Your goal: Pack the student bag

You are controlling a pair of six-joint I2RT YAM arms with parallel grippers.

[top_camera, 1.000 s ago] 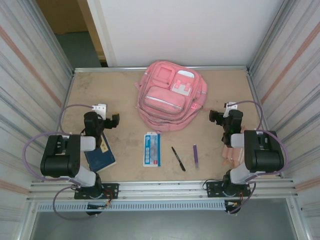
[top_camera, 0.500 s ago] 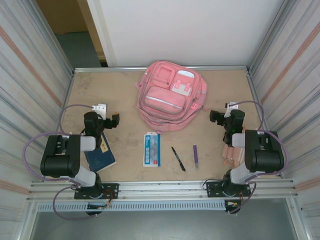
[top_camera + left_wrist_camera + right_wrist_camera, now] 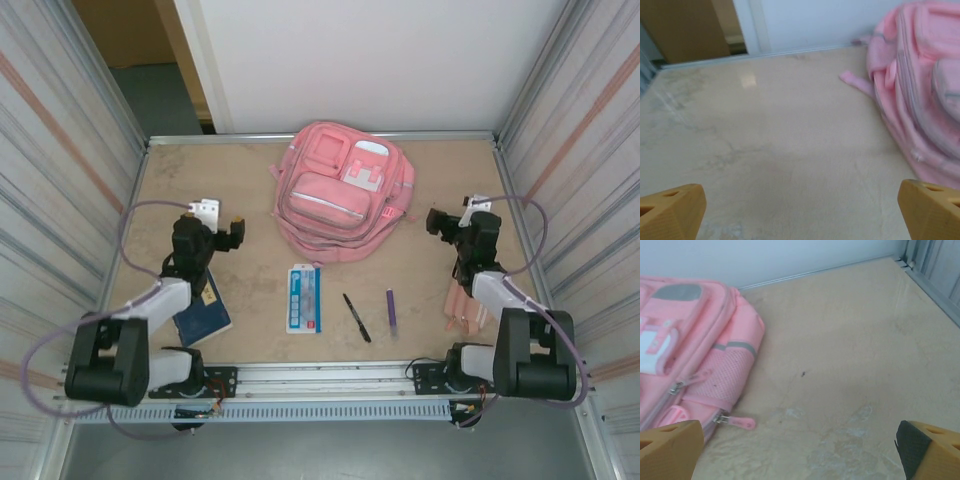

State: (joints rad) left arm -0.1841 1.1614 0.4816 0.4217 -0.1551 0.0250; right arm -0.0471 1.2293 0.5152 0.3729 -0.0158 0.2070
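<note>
The student bag (image 3: 340, 195), a large pink backpack with zippered front pockets and a white-and-pink patch, lies at the back middle of the table. My left gripper (image 3: 228, 238) hovers to its left, open and holding nothing. In the left wrist view the bag (image 3: 920, 90) is at the right, beyond the wide-apart fingers of that gripper (image 3: 800, 212). My right gripper (image 3: 440, 222) stands open and empty just right of the bag. Through the right wrist camera the bag (image 3: 685, 355) and a pink zipper pull (image 3: 737, 422) lie left of this gripper (image 3: 800, 450).
A dark blue book (image 3: 203, 312) lies under the left arm. Along the front lie a blue-and-white flat pack (image 3: 304, 298), a black pen (image 3: 357, 318) and a purple pen (image 3: 391, 310). Pink items (image 3: 465, 305) lie by the right arm. Metal walls close both sides.
Both arms have risen a little. The two grippers have moved a little farther from the bases, still open. Nothing on the table has moved.
</note>
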